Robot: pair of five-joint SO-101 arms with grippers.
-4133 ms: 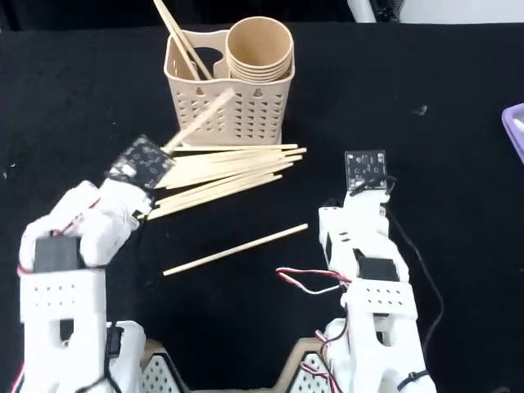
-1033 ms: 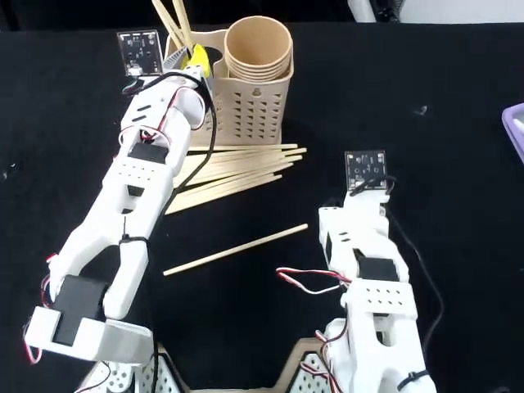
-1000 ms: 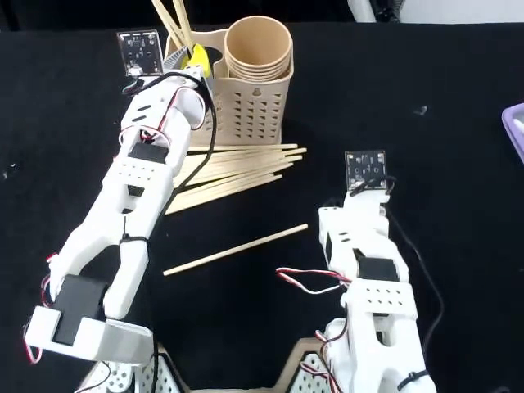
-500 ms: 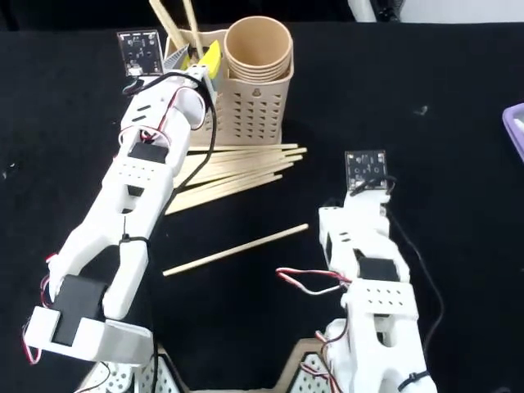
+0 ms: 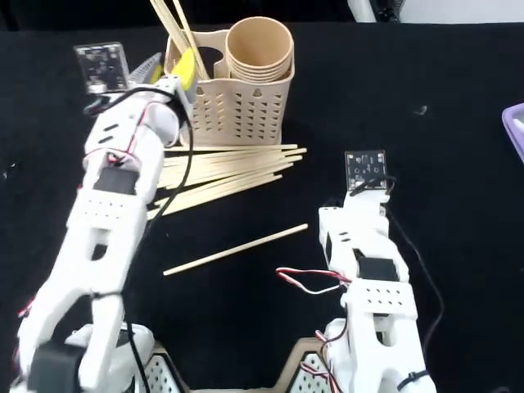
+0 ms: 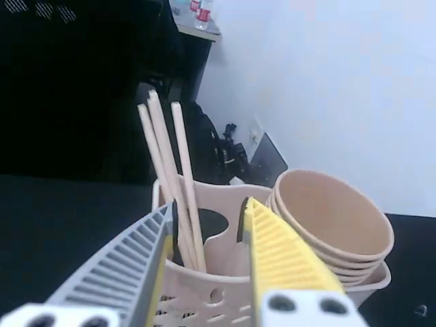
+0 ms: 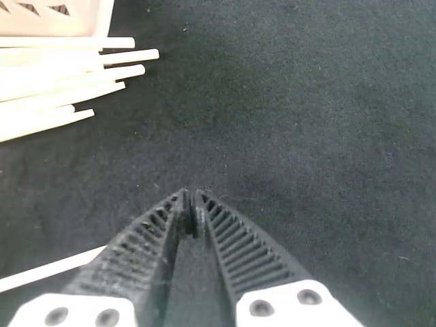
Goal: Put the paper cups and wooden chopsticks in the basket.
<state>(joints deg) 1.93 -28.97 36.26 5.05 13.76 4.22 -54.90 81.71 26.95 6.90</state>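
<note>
A beige perforated basket (image 5: 237, 110) stands at the back of the black table, with a stack of paper cups (image 5: 259, 47) and up to 3 wooden chopsticks (image 5: 176, 33) upright in it. My left gripper (image 5: 168, 67) hovers open and empty at the basket's left edge. In the left wrist view its grey and yellow fingers (image 6: 279, 262) frame the standing chopsticks (image 6: 170, 170), with the cups (image 6: 327, 218) to the right. A pile of several chopsticks (image 5: 225, 168) lies in front of the basket, and a single chopstick (image 5: 236, 250) lies nearer. My right gripper (image 7: 191, 199) is shut and empty, low over the cloth right of the pile (image 7: 61, 75).
A purple object (image 5: 516, 127) sits at the table's right edge. The right arm (image 5: 364, 246) rests at the front right. Black cloth stretches open to the right of the basket.
The left gripper has opened and drawn back to the left from the basket's rim. The chopsticks stay standing in the basket. The right arm has not moved.
</note>
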